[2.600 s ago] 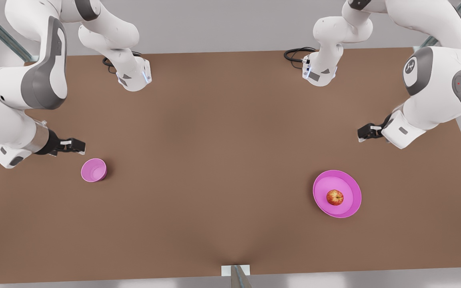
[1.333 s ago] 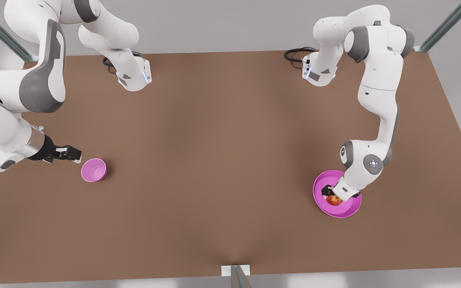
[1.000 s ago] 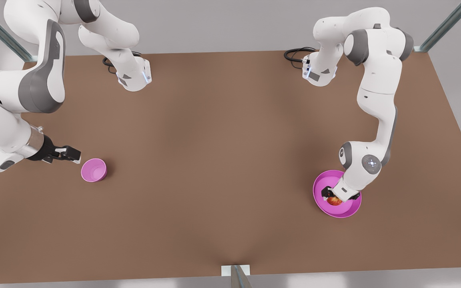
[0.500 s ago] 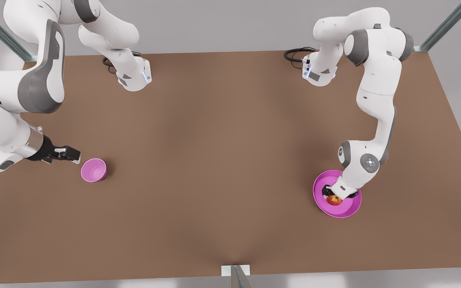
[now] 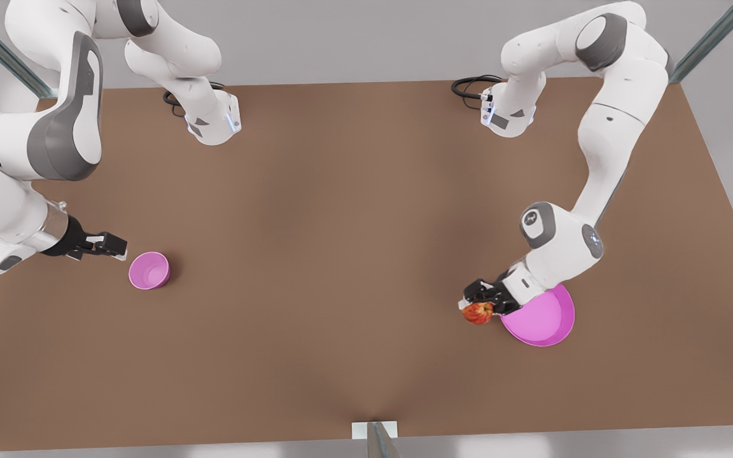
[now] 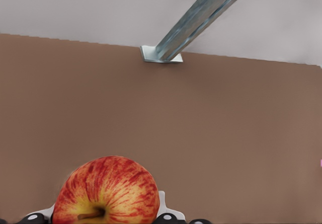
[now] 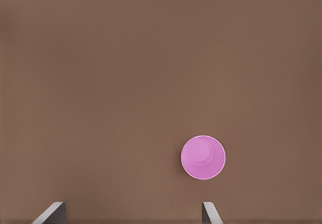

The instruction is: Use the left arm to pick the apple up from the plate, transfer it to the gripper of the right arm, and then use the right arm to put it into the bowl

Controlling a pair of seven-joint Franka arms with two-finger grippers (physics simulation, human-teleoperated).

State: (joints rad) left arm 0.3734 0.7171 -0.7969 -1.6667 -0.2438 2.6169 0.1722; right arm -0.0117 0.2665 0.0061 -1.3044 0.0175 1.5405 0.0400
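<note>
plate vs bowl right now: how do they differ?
Shape: the plate is wide and shallow with a low rim; the bowl is small and deep.
Place: the plate sits at the front view's right, the bowl at its left.
Neighbours: the left gripper holds the apple just off the plate's edge; the right gripper waits beside the bowl, jaws open.
Shared: both are pink, round, upright on the table, with nothing in them.

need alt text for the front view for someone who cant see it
The left claw holds a small red-and-yellow apple just past the rim of a wide shallow magenta plate, toward the front view's left. Across the brown table, the right claw waits open beside a small deep pink bowl.
</note>
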